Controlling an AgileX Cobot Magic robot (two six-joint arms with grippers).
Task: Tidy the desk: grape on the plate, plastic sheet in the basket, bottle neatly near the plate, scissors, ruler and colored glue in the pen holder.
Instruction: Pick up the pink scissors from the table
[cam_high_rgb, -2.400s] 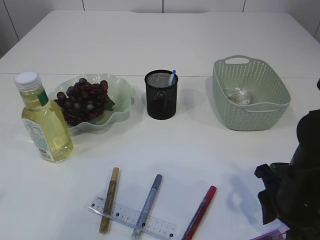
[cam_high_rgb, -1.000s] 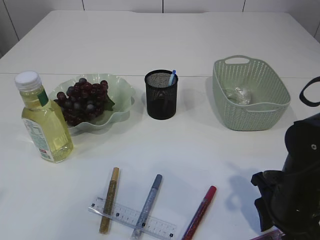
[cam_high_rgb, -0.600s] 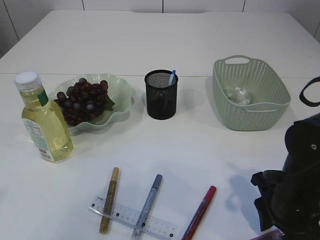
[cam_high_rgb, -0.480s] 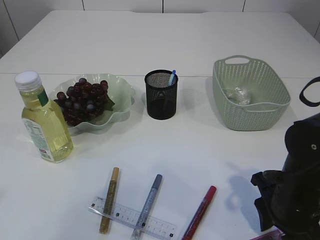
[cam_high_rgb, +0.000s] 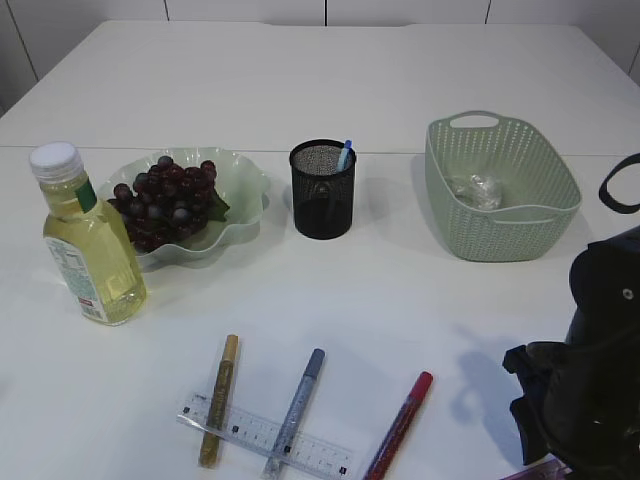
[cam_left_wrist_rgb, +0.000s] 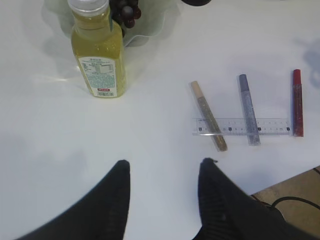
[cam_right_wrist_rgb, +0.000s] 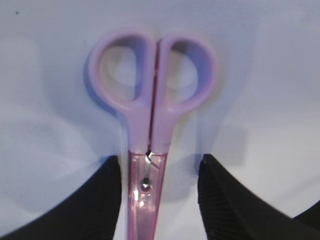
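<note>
Pink scissors (cam_right_wrist_rgb: 150, 130) lie flat on the table between the open fingers of my right gripper (cam_right_wrist_rgb: 159, 162); the left finger is close beside the pink blade cover, a gap shows on the right. In the exterior view only the scissors' tip (cam_high_rgb: 540, 468) shows under my right arm (cam_high_rgb: 590, 400). My left gripper (cam_left_wrist_rgb: 162, 165) is open and empty above bare table. Gold (cam_high_rgb: 218, 398) and silver (cam_high_rgb: 400, 424) glue pens lie over a clear ruler (cam_high_rgb: 265, 435), a red one beside its right end. Grapes (cam_high_rgb: 165, 200) sit on the green plate (cam_high_rgb: 245, 190). The bottle (cam_high_rgb: 88, 240) stands upright left of it.
A black mesh pen holder (cam_high_rgb: 322, 190) with a blue pen stands mid-table. A green basket (cam_high_rgb: 500, 190) at the right holds crumpled plastic sheet (cam_high_rgb: 478, 188). The table's near edge shows in the left wrist view (cam_left_wrist_rgb: 295, 180).
My right arm has come slightly lower and closer over the scissors since the earliest frame; in the last second it has barely moved. Nothing else has moved.
</note>
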